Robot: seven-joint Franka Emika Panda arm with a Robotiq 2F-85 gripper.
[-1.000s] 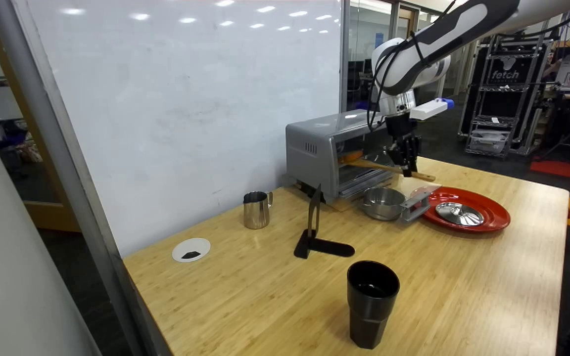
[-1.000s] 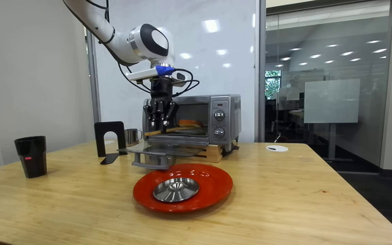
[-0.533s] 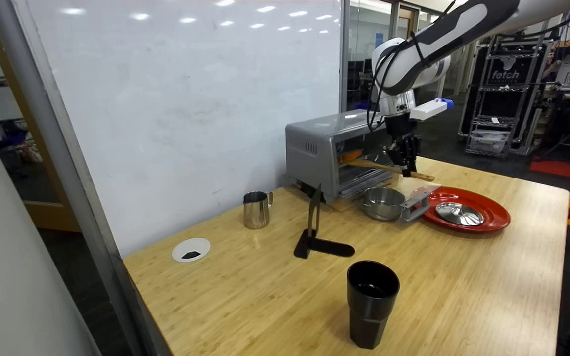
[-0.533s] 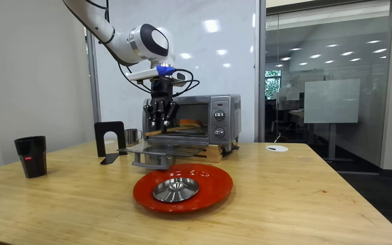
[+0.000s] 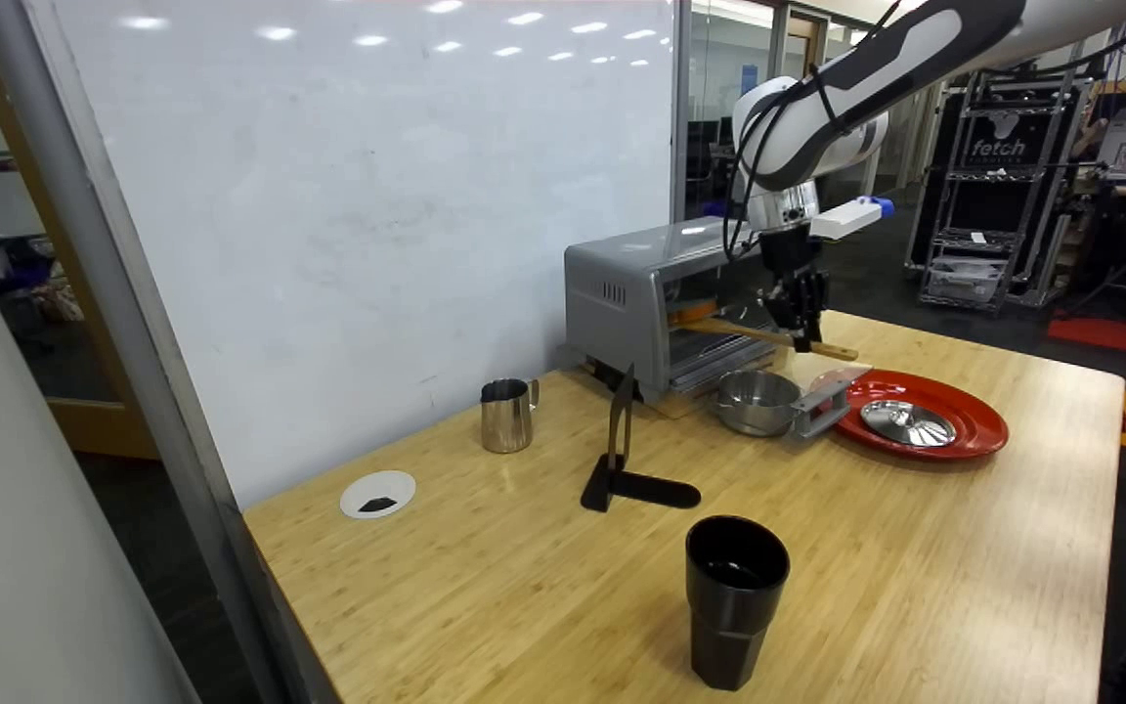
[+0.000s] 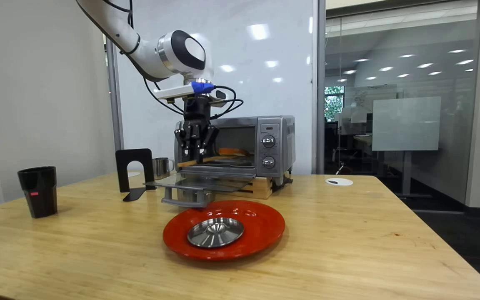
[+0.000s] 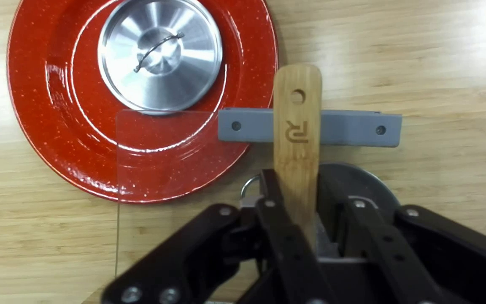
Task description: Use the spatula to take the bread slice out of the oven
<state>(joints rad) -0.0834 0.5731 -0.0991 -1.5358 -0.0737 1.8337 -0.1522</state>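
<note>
One slice point(image 6: 232, 151) of bread, in the oven point(image 5: 612, 332), just over the inner end of the spatula point(image 7: 298, 114); whether the blade bears its weight, cannot tell. One gripper point(image 7: 297, 181), fingers pinching the spatula's wooden handle, the holed butt end jutting free. Hazards, by judgement: slice slipping off, should the blade tilt or the pull be quick; slice shoved deeper, should the blade meet its edge rather than its underside; spatula twisting in the grip, the load sitting far out from a narrow hold; blade or slice snagging the oven's lower lip or the dropped door point(image 6: 223, 183), should the way out run low; slice landing askew on the plate point(image 6: 261, 227), if that is the goal, a lid point(image 6: 206, 237) lying there. One arm point(image 6: 152, 58), slanting down from above, wrist upright, gripper pointing straight down before the oven's mouth, above the door, spatula running near level into the opening.
</note>
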